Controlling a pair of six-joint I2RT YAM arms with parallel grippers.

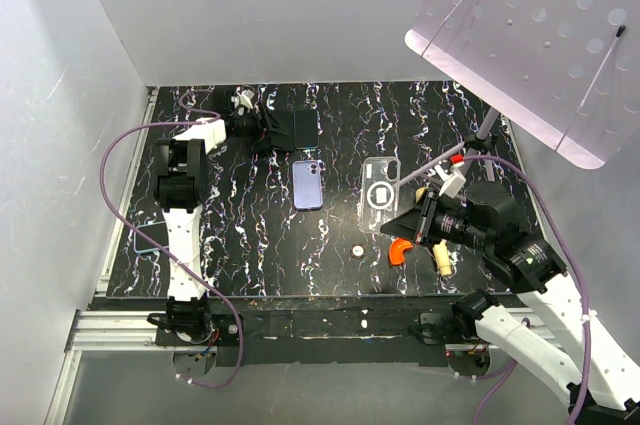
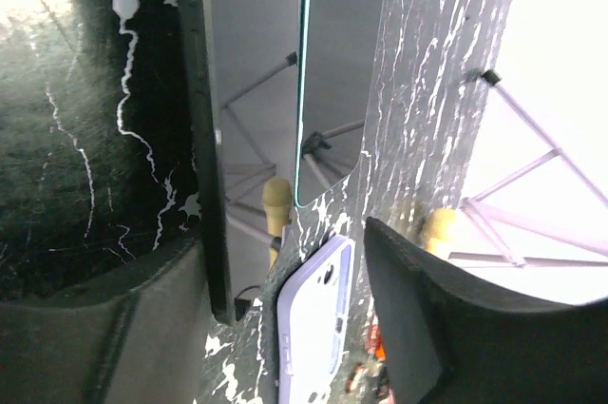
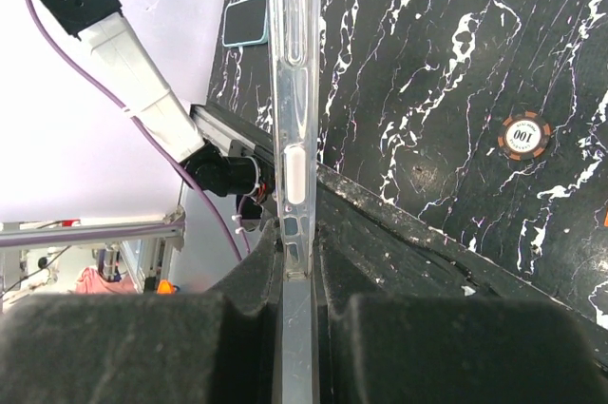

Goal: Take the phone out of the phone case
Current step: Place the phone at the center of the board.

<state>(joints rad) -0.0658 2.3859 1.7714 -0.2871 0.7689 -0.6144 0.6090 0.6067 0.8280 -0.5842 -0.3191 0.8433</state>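
Note:
A clear phone case with a ring on its back is tilted up off the black marbled table. My right gripper is shut on its near end. In the right wrist view the clear phone case stands edge-on between the fingers of the right gripper and looks see-through. A purple phone case lies flat to its left, apart from it, and shows as the purple phone case in the left wrist view. My left gripper is open at the back of the table.
A dark teal-edged phone lies beside the left gripper, with a black slab edge close to one finger. An orange-rimmed token, an orange piece and a yellowish object lie near the front. A perforated white board hangs over the right.

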